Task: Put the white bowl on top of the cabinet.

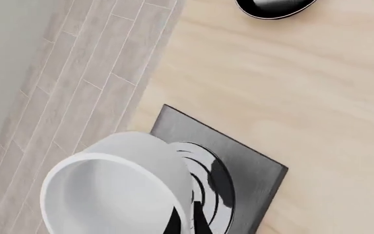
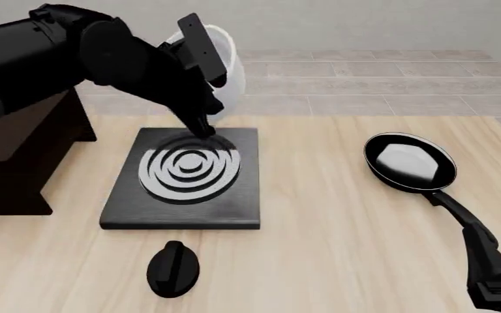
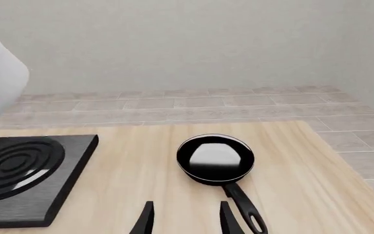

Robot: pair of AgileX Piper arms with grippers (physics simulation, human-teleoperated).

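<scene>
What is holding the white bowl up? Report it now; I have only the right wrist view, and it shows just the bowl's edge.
Observer: The left claw holds the white bowl tilted in the air, over the far edge of the stove.
Operator: Give me the cabinet's position.
Observer: The cabinet stands on the left of the table, beside the stove; the left arm hides its top.
Operator: Name anything lying in front of the stove.
Observer: A black knob lies on the table just in front of it.
</scene>
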